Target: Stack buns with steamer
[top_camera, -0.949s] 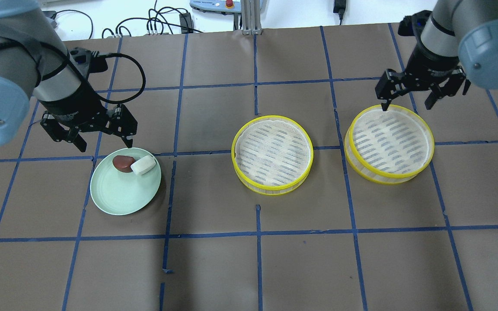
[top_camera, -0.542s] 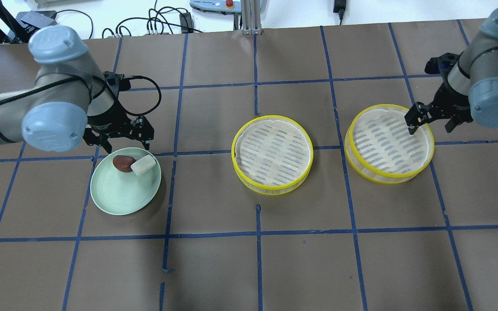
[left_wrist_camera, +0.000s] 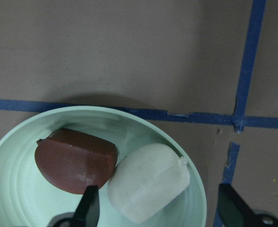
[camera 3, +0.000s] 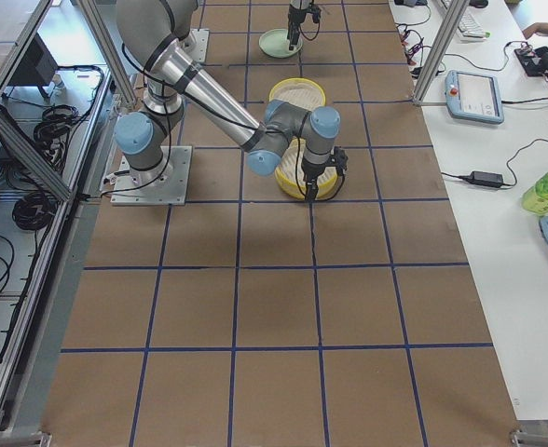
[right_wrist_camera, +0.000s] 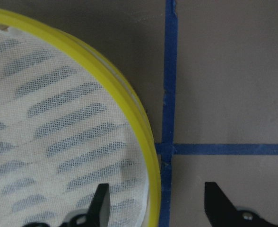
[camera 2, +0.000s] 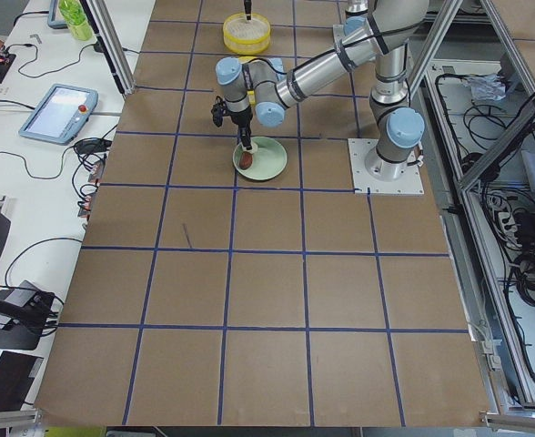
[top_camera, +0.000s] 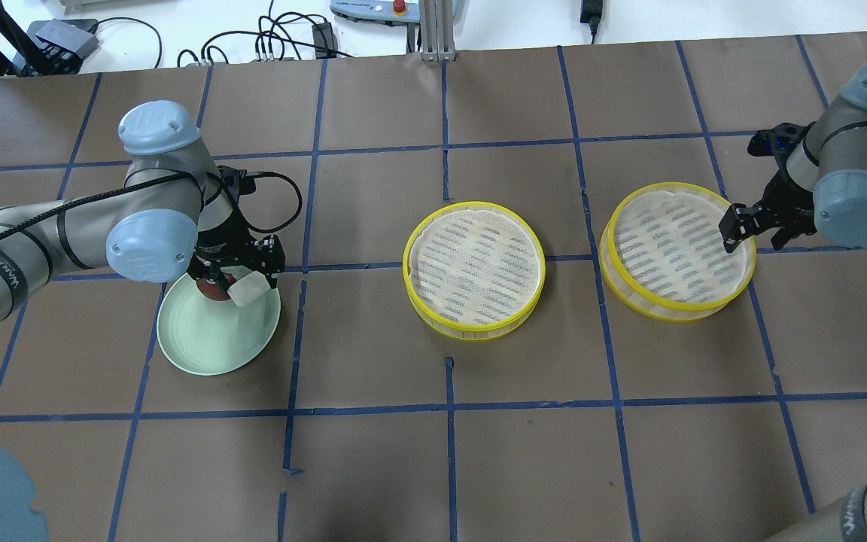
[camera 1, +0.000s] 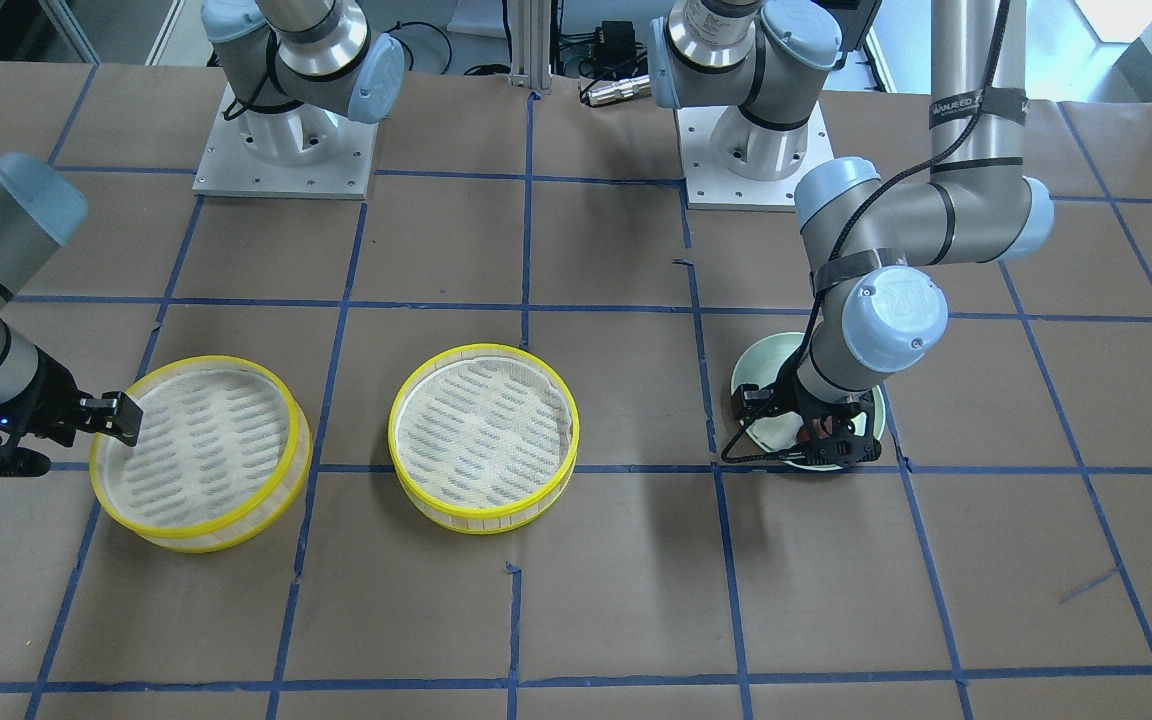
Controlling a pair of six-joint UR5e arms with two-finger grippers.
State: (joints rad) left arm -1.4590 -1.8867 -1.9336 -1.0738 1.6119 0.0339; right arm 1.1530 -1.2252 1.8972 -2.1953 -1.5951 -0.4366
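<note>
Now both arms are coming down to their work, having dropped from higher hovering positions over the last few seconds. The left gripper (left_wrist_camera: 160, 209) is lowering onto the far side of the green plate (top_camera: 208, 350), where it was earlier hanging behind the rim. Its jaws are standing wide and are gripping nothing. One finger is sinking into the seam between the two buns while the other is hanging outside, past the plate's edge, so they are bracketing the white bun (left_wrist_camera: 148, 187). The brown bun (left_wrist_camera: 77, 161) is lying just beside it, touching it. Neither bun is showing any shift on the plate.

The right gripper (right_wrist_camera: 160, 205) is sliding round from the far rim of the right-hand steamer tray (top_camera: 608, 252) to the side nearest its own arm. Its jaws are also spread wide and empty, straddling the yellow rim with one finger over the mesh and one over the table outside.

So nothing is being carried yet. The left arm is looking ready to close on the white bun, with a risk of nudging the brown one. The right arm is lining up to pinch the tray wall. The middle steamer tray (top_camera: 407, 267) is sitting untouched between them, well apart from both grippers.
</note>
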